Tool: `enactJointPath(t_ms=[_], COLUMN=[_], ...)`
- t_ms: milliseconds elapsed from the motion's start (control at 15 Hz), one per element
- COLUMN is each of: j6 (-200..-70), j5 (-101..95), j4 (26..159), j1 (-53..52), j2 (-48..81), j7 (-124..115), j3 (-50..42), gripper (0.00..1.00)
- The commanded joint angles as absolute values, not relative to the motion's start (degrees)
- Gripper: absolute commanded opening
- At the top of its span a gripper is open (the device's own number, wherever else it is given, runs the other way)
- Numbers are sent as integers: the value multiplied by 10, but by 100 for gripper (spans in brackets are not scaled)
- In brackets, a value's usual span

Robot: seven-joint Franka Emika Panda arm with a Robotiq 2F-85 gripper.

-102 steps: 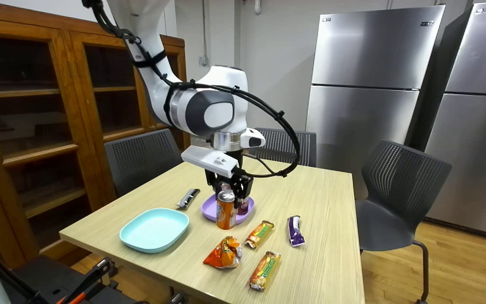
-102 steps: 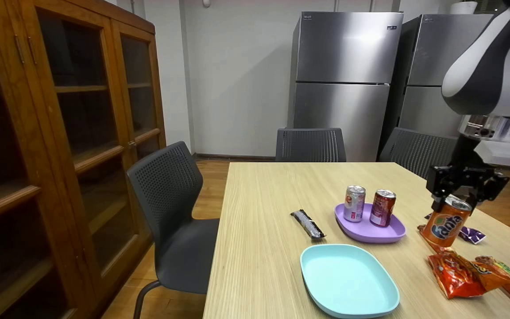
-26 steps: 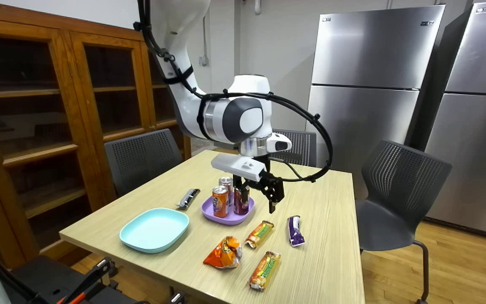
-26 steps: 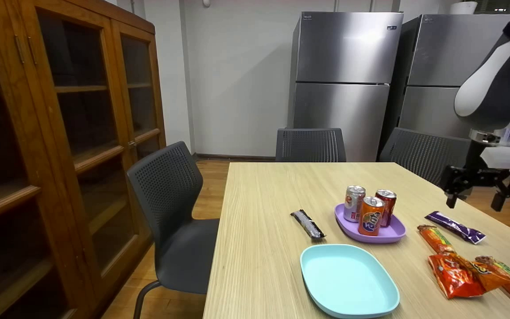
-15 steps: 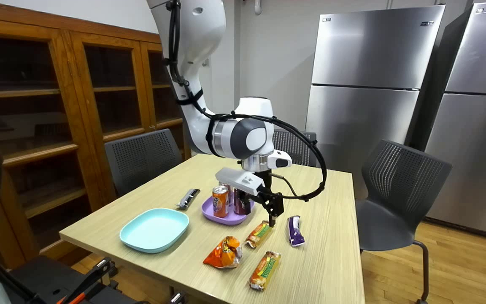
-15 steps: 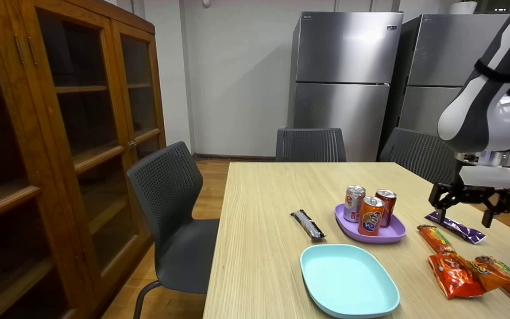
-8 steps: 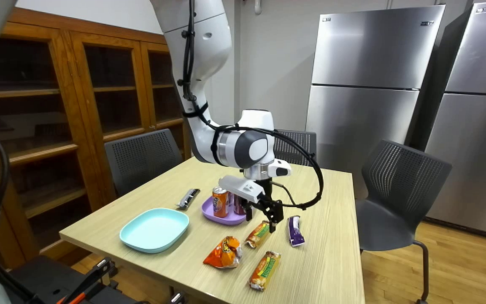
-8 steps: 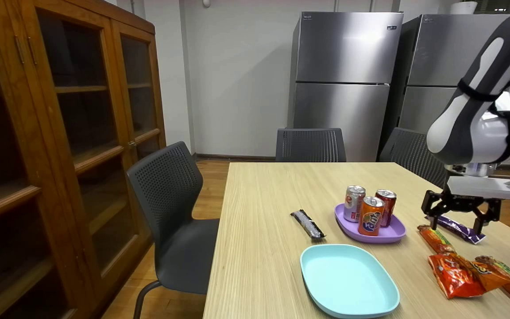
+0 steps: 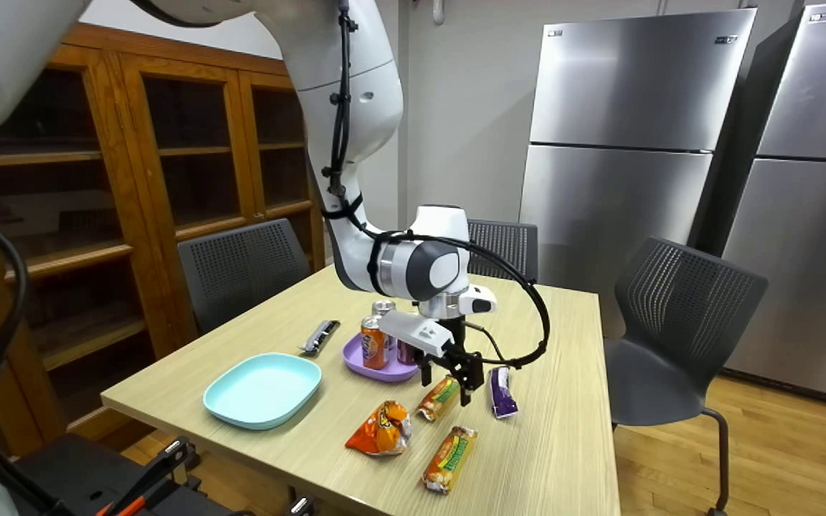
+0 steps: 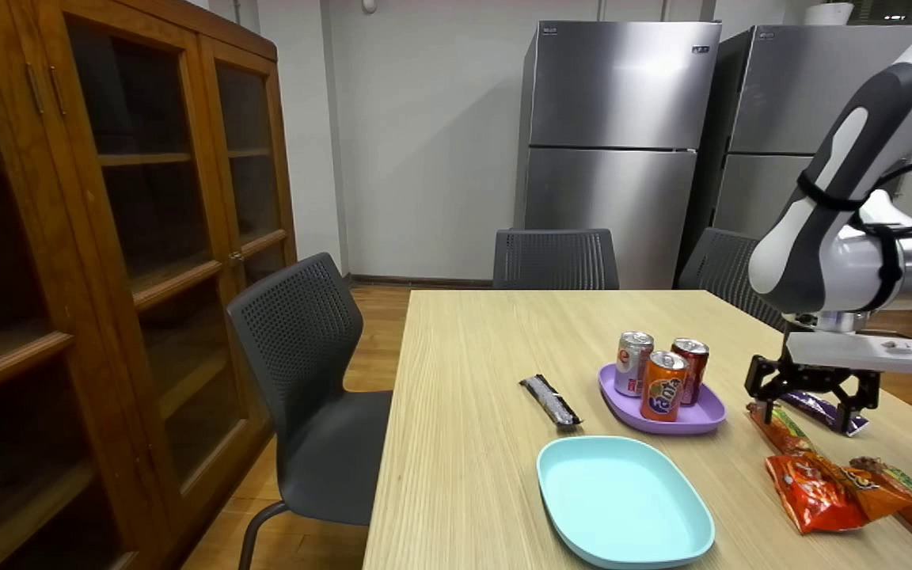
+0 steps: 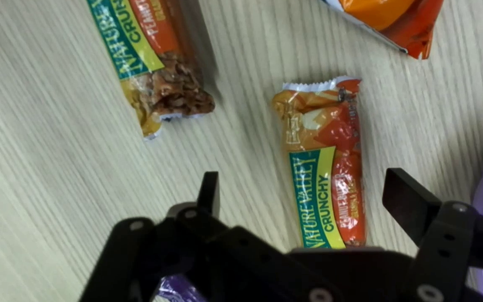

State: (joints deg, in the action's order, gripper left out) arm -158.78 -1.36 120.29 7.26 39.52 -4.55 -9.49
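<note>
On the pale wooden table (image 10: 488, 356), see first the light blue plate (image 10: 622, 499), then the smaller purple plate (image 10: 701, 419) with three upright cans (image 10: 663, 388) in it. Find the gripper (image 11: 303, 184) hovering low beside the purple plate, well apart from the light blue one. Note nearby, outside the fingers (image 11: 407, 205), the orange snack bag (image 9: 383, 430) and the outer granola bar (image 11: 153, 54). Below the gripper, between the fingers in the wrist view, make out the nearer granola bar (image 11: 327, 167), flat on the table. Lies lengthwise away from the gripper, with its long axis roughly square to the line joining the fingers. Sits off-centre in the gap, closer to the finger on the purple plate's side. Reaches past the fingers at its far end; disappears behind the gripper's body at its near end. Back at the gripper, judge the spread wide. Holds nothing and, judging by these views, touches nothing: released, with wood grain showing between bar and fingers.
</note>
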Motion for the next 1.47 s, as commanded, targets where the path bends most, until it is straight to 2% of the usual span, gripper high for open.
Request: enactJointPath(t_ms=[0,67,133,200,667,1400], j6=[-1560,-1557,-1556,-1555,-1544,-1567], j5=[-2,-2,-1,0,3,7], j4=[1167,1162,1157,1153,1139,1267], j1=[72,72,73,74,81,101], j2=[417,420,424,426,435,304], j7=[-52,-51,-51,-49,-42,20], j3=[-91,-90,-89,-88,-80,-44], gripper=[100,100,75,74,18,17])
